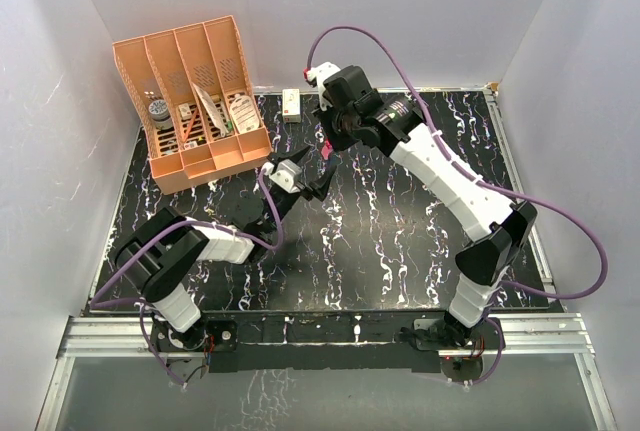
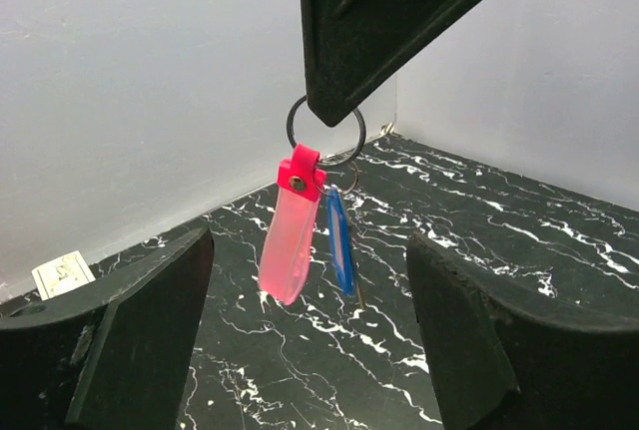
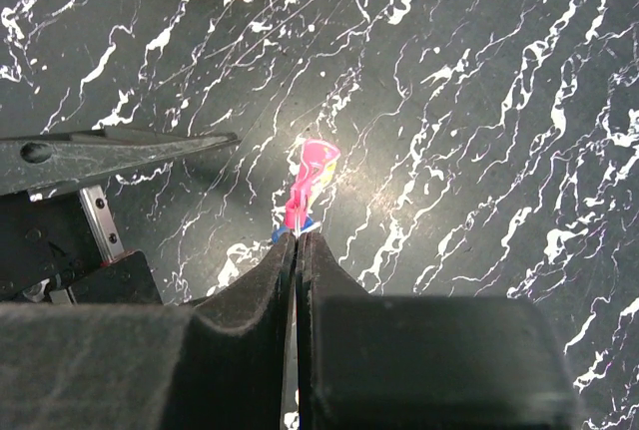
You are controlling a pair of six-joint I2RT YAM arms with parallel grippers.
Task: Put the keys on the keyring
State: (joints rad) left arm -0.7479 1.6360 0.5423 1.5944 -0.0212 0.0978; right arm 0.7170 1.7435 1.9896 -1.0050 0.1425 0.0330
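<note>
The keyring (image 2: pixel 293 230), a translucent red-pink loop, is hanging just below the right gripper (image 3: pixel 298 240), whose fingers are pinching its metal ring. Only the left wrist view is showing the blue key (image 2: pixel 340 240) whole, dangling beside it between the spread fingers of the left gripper (image 2: pixel 310 250). A white box (image 2: pixel 62 275) is showing a mark too small to read.

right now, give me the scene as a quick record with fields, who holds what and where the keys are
keyring: pink tag on a metal loop, hanging free above the table
right fingers: shut on that loop
blue key: hangs beside the tag, under the same loop
pale key: not clearly visible
left fingers: open, flanking the hanging keyring, not touching
table back: orange organizer, small white box
</note>
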